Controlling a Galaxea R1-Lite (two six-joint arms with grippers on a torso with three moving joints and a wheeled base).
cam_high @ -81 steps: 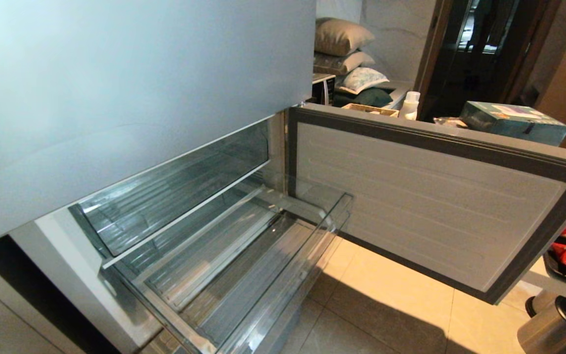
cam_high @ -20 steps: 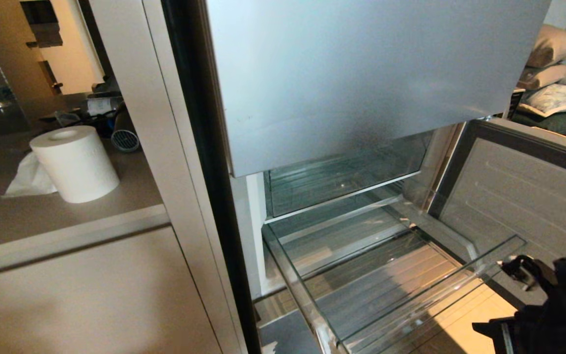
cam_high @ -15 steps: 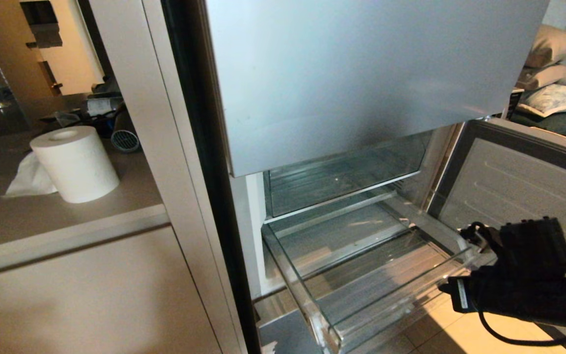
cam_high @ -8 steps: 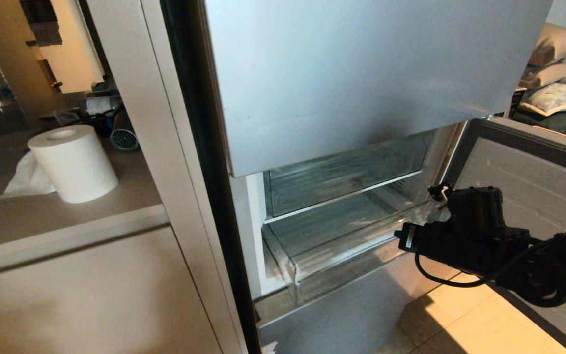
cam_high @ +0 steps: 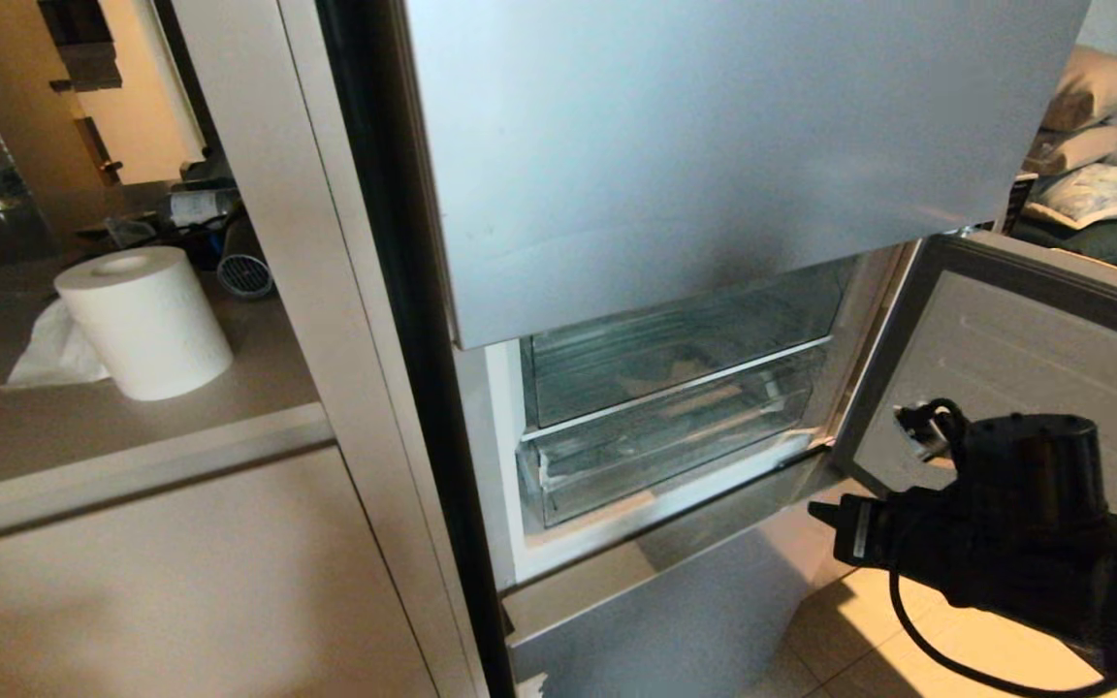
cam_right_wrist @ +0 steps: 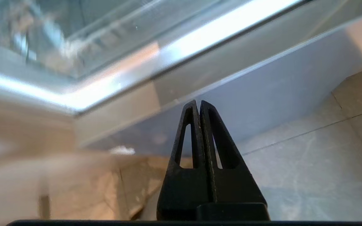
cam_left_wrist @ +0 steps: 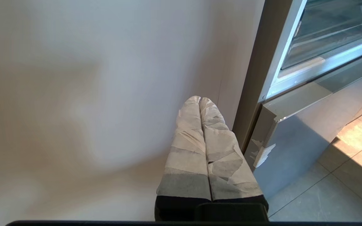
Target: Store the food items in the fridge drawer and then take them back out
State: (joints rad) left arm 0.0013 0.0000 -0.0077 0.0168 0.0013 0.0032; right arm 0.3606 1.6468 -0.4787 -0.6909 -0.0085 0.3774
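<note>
The fridge drawer [cam_high: 665,456] is clear plastic and sits pushed into the fridge, under a clear shelf; its blurred front also shows in the right wrist view [cam_right_wrist: 74,40] and the left wrist view [cam_left_wrist: 328,34]. No food items are in view. My right arm [cam_high: 1005,543] hangs low in front of the open fridge, to the drawer's right and apart from it. The right gripper [cam_right_wrist: 200,103] is shut on nothing and faces the lower fridge panel and the floor. My left gripper [cam_left_wrist: 200,99], its fingers wrapped in tape, is shut and parked by the beige cabinet side.
The fridge door [cam_high: 1053,349] stands open at the right, behind my right arm. A closed silver-blue panel [cam_high: 714,145] is above the drawer, another [cam_high: 675,620] below. A paper roll [cam_high: 143,320] stands on the counter [cam_high: 132,436] at the left. Tiled floor [cam_high: 908,630] lies below.
The drawer has slid from pulled out to fully in, pushed by my shut right gripper. The right arm has since drawn back down to the right. Earlier the whole view shifted.
</note>
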